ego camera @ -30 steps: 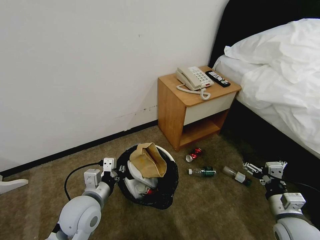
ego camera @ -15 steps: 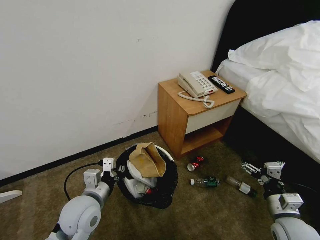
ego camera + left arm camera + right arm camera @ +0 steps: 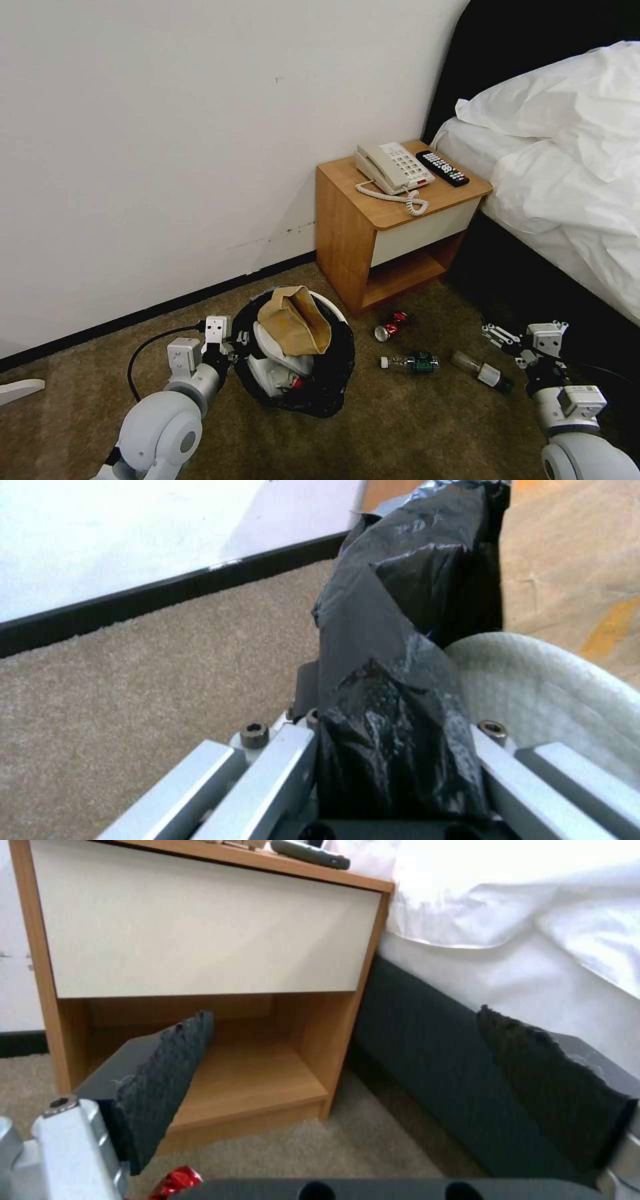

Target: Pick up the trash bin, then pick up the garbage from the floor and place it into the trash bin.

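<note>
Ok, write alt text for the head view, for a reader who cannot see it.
The left gripper grips the rim of a trash bin holding a brown paper bag. A red can and two bottles lie on carpet before a wooden nightstand, and the open right gripper hovers near them.

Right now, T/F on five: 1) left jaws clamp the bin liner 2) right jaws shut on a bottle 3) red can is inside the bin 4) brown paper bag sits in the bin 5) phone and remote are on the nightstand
1) True: the left gripper is shut on the black liner at the rim of the trash bin.
2) False: the right gripper is open and empty, beside the nearest bottle.
3) False: the red can lies on the carpet by the nightstand.
4) True: the brown paper bag sticks out of the bin.
5) True: phone and remote lie on top.
</note>
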{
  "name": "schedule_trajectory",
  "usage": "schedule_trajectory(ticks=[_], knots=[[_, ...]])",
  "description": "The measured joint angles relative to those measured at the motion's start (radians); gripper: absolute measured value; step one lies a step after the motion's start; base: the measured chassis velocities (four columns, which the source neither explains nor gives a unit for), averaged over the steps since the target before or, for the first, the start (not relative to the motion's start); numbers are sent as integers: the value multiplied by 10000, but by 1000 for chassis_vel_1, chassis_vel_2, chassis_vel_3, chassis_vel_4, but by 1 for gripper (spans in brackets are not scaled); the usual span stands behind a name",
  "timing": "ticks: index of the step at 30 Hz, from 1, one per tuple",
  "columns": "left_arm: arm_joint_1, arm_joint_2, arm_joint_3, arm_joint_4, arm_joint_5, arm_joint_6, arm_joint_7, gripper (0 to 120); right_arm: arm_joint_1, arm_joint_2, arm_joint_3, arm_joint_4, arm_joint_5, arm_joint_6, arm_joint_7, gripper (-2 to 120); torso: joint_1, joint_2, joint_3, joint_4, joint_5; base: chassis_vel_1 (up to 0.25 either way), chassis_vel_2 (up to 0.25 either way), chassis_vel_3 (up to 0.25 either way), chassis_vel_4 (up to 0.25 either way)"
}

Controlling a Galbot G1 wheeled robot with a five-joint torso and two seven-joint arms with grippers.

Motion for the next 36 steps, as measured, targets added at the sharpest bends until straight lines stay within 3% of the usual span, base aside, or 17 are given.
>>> schedule_trajectory(ticks=[13,36], knots=[[26,15,-21,-29,28,-2,49,4,-47,7,4,74,61,-1,-66,100,0,0,0,0,0,-7,10,14,-11],[50,38,18,-35,98,-117,149,4,-89,92,-49,34,51,131,-48,100,0,0,2,1,0,-74,68,75,-74]])
